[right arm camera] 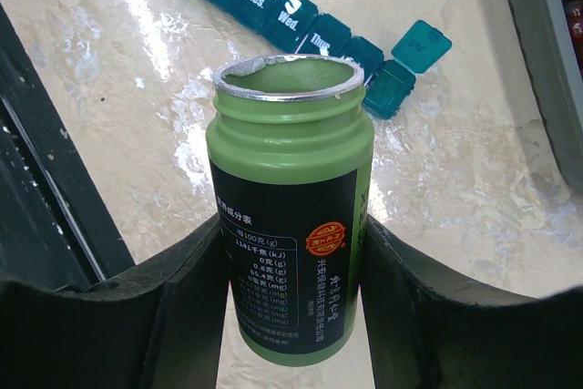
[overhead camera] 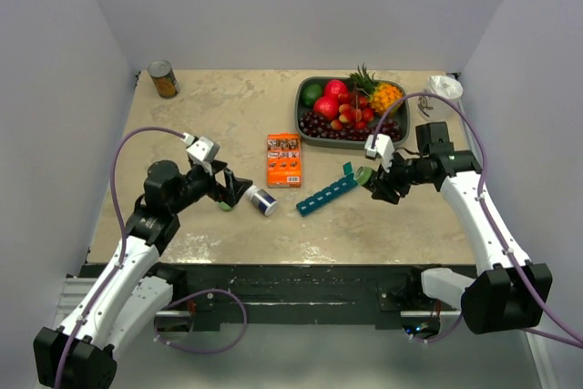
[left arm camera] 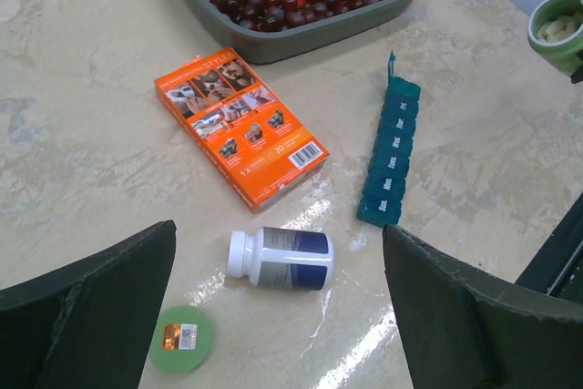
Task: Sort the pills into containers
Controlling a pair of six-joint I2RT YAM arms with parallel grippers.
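Note:
The teal containers strip (overhead camera: 328, 191) lies mid-table, its far-end lid (right arm camera: 421, 46) flipped up over an open compartment (right arm camera: 390, 88). My right gripper (overhead camera: 375, 179) is shut on an uncapped green bottle (right arm camera: 291, 134), held just right of that open end and above the table. Pale pills (left arm camera: 556, 29) show inside its mouth in the left wrist view. My left gripper (overhead camera: 235, 193) is open and well above the table, holding nothing. Between its fingers (left arm camera: 100, 298) lie a white bottle with a blue label (left arm camera: 281, 258) on its side and a green cap (left arm camera: 182, 338) flat on the table.
An orange box (overhead camera: 284, 159) lies left of the strip. A grey fruit tray (overhead camera: 305, 120) stands behind it at the back. A can (overhead camera: 163, 79) stands in the far left corner, and a small white object (overhead camera: 444, 88) in the far right corner.

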